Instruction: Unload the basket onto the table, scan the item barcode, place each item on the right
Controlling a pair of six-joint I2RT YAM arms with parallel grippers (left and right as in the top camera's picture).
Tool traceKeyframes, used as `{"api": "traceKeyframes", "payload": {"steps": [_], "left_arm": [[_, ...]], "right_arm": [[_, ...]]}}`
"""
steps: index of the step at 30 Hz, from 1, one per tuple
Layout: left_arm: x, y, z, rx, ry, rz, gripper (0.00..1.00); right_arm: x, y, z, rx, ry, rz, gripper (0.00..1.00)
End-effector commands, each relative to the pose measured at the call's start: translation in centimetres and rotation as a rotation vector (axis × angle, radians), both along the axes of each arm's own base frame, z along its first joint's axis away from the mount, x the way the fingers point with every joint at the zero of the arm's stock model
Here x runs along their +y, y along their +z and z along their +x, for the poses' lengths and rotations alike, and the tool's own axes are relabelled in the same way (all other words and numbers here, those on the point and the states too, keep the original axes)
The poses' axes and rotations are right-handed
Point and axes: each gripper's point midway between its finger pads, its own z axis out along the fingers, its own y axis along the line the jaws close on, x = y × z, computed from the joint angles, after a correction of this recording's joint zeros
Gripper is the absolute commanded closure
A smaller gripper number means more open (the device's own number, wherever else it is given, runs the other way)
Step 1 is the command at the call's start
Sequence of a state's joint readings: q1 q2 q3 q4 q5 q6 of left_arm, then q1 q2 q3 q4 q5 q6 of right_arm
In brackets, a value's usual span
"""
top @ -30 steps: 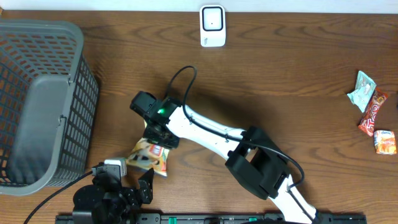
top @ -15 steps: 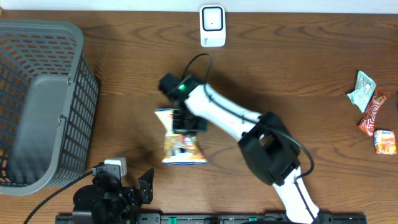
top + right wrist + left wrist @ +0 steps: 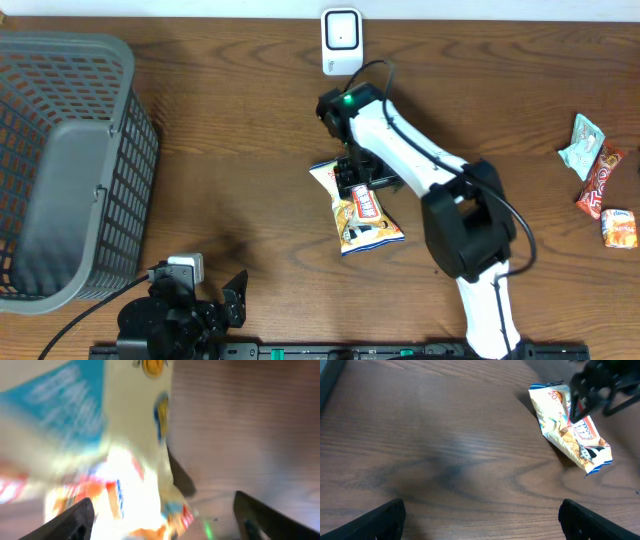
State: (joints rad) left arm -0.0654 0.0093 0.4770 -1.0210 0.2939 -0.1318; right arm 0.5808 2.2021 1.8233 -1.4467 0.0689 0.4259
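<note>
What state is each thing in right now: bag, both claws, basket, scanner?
Snack bag: lying crumpled on the table.
Right claw: open, directly above it.
Left claw: open, empty.
Basket: upright, nothing visible inside.
Scanner: standing at the far edge; on or off unclear.

Looked bright and even from overhead, sharp edge to edge. Caught a soft shadow just beside the snack bag (image 3: 568, 435) in the left wrist view, plus a pale sheen across the table (image 3: 445, 435). Smeared badly at the right wrist: heavy motion blur, bag blown out white.
</note>
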Motion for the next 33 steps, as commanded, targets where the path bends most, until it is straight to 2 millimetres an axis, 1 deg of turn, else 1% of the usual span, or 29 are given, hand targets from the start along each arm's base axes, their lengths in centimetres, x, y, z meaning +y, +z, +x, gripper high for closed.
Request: {"api": "traceKeyframes", "payload": {"steps": [1, 3, 4, 6, 8, 11, 12, 13, 14, 15, 17, 20, 22, 23, 25, 26, 28, 29, 30, 32, 33], "left_arm": [[-0.2, 0.3, 0.0, -0.01, -0.006, -0.012, 0.02], [-0.2, 0.3, 0.0, -0.01, -0.006, -0.012, 0.02], [-0.2, 0.3, 0.0, -0.01, -0.006, -0.012, 0.02], [-0.2, 0.3, 0.0, -0.01, -0.006, -0.012, 0.02], [-0.2, 0.3, 0.0, -0.01, -0.006, -0.012, 0.02], [-0.2, 0.3, 0.0, -0.01, -0.006, -0.012, 0.02], [-0.2, 0.3, 0.0, -0.01, -0.006, -0.012, 0.02], [-0.2, 0.3, 0.0, -0.01, -0.006, -0.012, 0.02], [-0.2, 0.3, 0.0, -0.01, -0.006, -0.012, 0.02], [-0.2, 0.3, 0.0, -0.01, -0.006, -0.012, 0.02], [-0.2, 0.3, 0.0, -0.01, -0.006, -0.012, 0.02], [-0.2, 0.3, 0.0, -0.01, -0.006, -0.012, 0.02], [-0.2, 0.3, 0.0, -0.01, -0.006, -0.012, 0.02], [-0.2, 0.3, 0.0, -0.01, -0.006, -0.012, 0.02], [-0.2, 0.3, 0.0, -0.01, -0.006, -0.012, 0.02], [-0.2, 0.3, 0.0, -0.01, -0.006, -0.012, 0.02], [-0.2, 0.3, 0.0, -0.01, -0.006, -0.012, 0.02], [-0.2, 0.3, 0.0, -0.01, -0.006, -0.012, 0.02], [-0.2, 0.3, 0.0, -0.01, -0.006, -0.012, 0.02], [-0.2, 0.3, 0.0, -0.01, -0.006, -0.012, 0.02], [-0.2, 0.3, 0.0, -0.01, -0.006, -0.012, 0.02]], "right_arm": [[0.8, 5.9, 0.5, -0.115, 0.04, 0.12, 0.11], [1.9, 7.2, -0.1, -0.127, 0.06, 0.175, 0.06], [2.9, 7.6, -0.5, -0.139, 0.083, 0.196, 0.02], [3.9, 7.2, -0.8, -0.145, 0.11, 0.202, 0.03], [4.8, 6.2, -1.1, -0.146, 0.134, 0.206, 0.01], [6.3, 3.3, -1.9, -0.138, 0.175, 0.207, 0.01], [6.6, 2.4, -2.1, -0.137, 0.187, 0.207, 0.04], [7.0, 1.0, -2.5, -0.139, 0.212, 0.202, 0.11], [7.1, 0.2, -2.5, -0.147, 0.229, 0.191, 0.07], [6.9, -0.5, -2.6, -0.16, 0.241, 0.166, 0.01], [6.1, -1.6, -2.3, -0.196, 0.259, 0.109, 0.01], [4.7, -3.1, -1.9, -0.249, 0.239, 0.034, 0.01], [3.4, -4.0, -1.6, -0.286, 0.22, -0.023, 0.01], [2.4, -4.5, -1.3, -0.309, 0.204, -0.061, 0.01], [1.2, -5.7, -1.3, -0.321, 0.178, -0.085, 0.01], [0.9, -6.3, -1.5, -0.307, 0.173, -0.074, 0.11], [1.0, -7.3, -2.7, -0.239, 0.183, -0.02, 0.55], [1.5, -7.8, -3.6, -0.189, 0.191, 0.027, 0.78], [2.1, -8.1, -4.5, -0.136, 0.205, 0.084, 0.87], [3.7, -8.3, -6.3, -0.036, 0.248, 0.21, 0.98], [4.1, -8.2, -6.7, -0.013, 0.257, 0.242, 0.99]]}}
